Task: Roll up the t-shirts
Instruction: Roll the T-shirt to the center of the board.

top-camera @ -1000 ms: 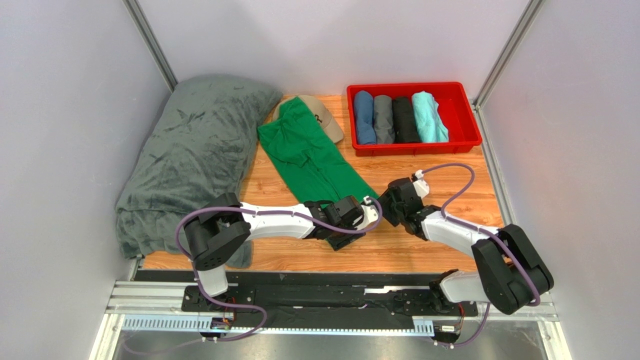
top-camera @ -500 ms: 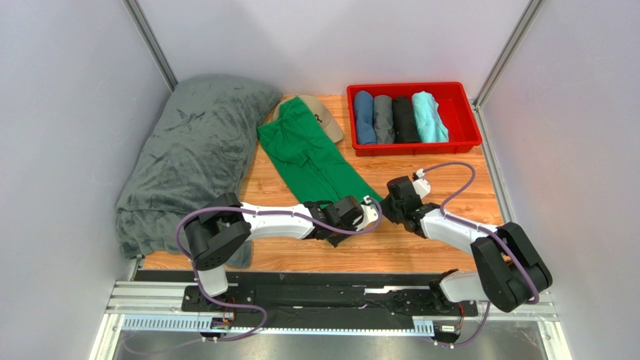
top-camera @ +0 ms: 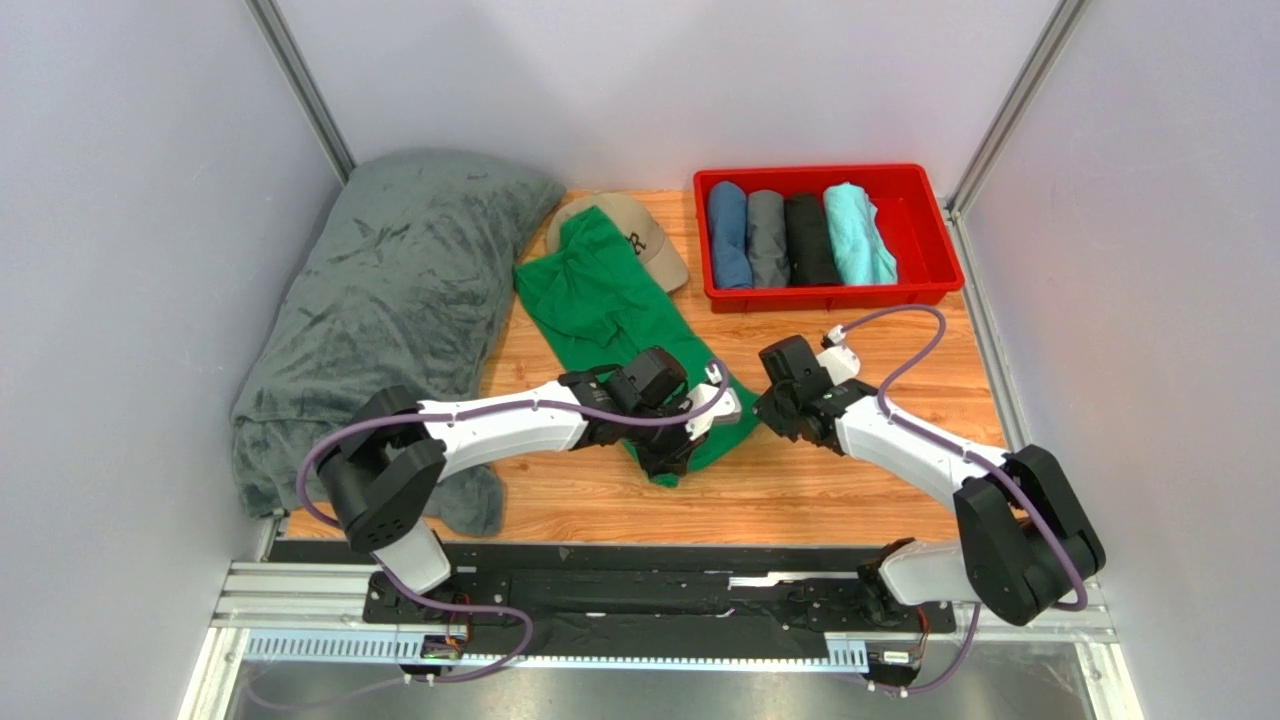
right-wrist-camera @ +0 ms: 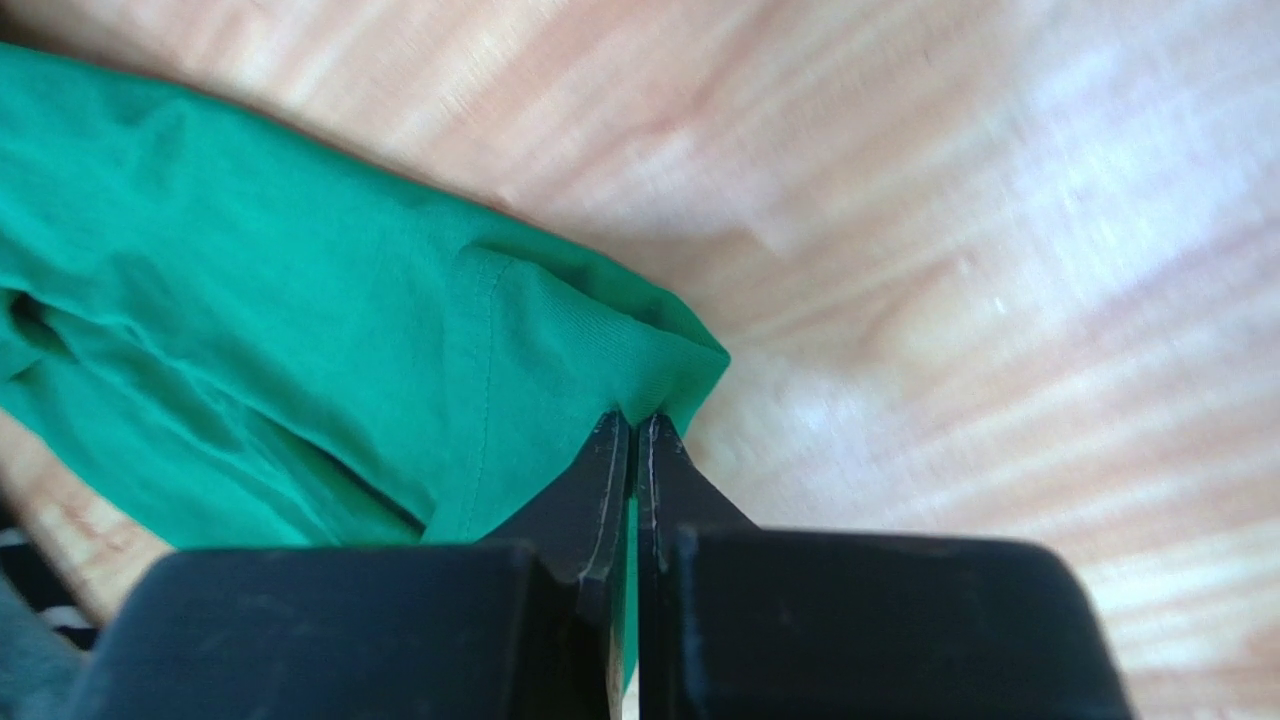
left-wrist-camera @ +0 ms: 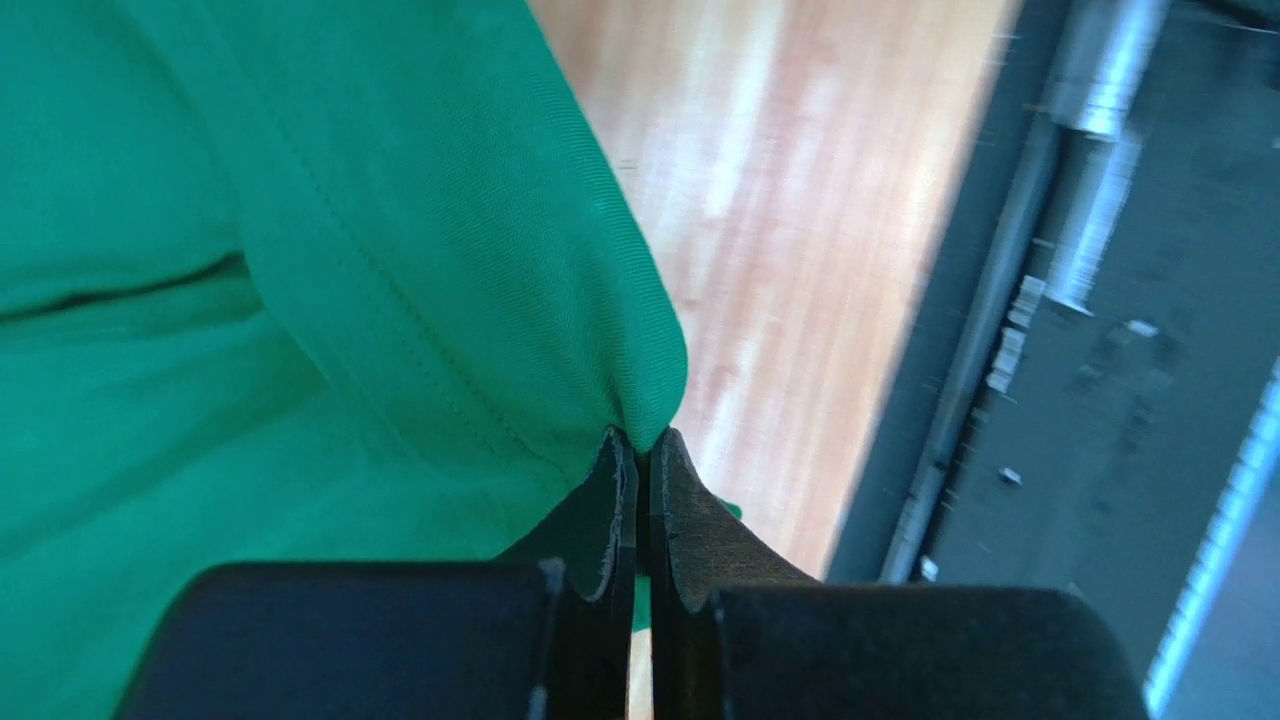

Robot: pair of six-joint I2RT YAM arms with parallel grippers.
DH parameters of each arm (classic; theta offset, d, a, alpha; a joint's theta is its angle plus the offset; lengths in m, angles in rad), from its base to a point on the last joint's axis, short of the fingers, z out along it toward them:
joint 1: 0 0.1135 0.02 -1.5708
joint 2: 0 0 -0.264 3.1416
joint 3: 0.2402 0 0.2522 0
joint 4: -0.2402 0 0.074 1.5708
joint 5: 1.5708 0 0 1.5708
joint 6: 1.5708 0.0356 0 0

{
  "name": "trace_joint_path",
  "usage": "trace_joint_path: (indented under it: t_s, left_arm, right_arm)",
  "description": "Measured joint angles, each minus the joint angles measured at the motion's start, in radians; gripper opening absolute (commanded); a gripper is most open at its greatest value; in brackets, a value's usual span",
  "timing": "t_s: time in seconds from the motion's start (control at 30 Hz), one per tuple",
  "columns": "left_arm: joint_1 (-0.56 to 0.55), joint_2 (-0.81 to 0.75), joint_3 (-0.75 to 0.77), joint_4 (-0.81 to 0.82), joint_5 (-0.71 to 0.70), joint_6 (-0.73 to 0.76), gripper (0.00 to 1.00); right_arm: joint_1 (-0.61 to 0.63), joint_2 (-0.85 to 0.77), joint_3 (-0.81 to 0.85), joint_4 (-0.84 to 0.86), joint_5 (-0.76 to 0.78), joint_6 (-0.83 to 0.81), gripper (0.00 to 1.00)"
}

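Your left gripper (left-wrist-camera: 643,450) and right gripper (right-wrist-camera: 631,428) are each clamped on a near hem corner of the green t-shirt (top-camera: 601,300), which lies on the tabletop (top-camera: 857,480) stretching toward the far left. Rolling looks just begun; next, turn both corners over evenly toward the far side.

One green t-shirt (top-camera: 609,308). Four rolled shirts: a blue shirt (top-camera: 729,234), a grey shirt (top-camera: 768,237), a black shirt (top-camera: 812,237), a turquoise shirt (top-camera: 860,233). One red tray (top-camera: 912,225). One tan cap (top-camera: 649,240). One dark-grey blanket (top-camera: 376,300). Two end effectors: the left end effector (left-wrist-camera: 643,450) and the right end effector (right-wrist-camera: 633,435).
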Motion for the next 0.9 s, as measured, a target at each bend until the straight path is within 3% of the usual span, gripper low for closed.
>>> trace_joint_path:
  t_s: [0.17,0.27,0.57,0.9]
  left_arm:
    - [0.072,-0.027,-0.029,-0.033,0.19,0.037,0.0]
    - [0.12,-0.019,-0.048,-0.059,0.287,0.057,0.0]
    - [0.176,0.045,-0.069,-0.083,0.405,0.073,0.0]
    - [0.182,0.074,-0.069,-0.089,0.425,0.072,0.0]
  right_arm:
    - [0.06,0.0,0.016,-0.093,0.023,0.045,0.36]
    - [0.092,0.008,0.019,-0.093,0.027,0.063,0.44]
    - [0.198,-0.031,-0.011,-0.066,0.06,0.145,0.54]
    - [0.34,-0.035,-0.048,-0.026,0.112,0.283,0.54]
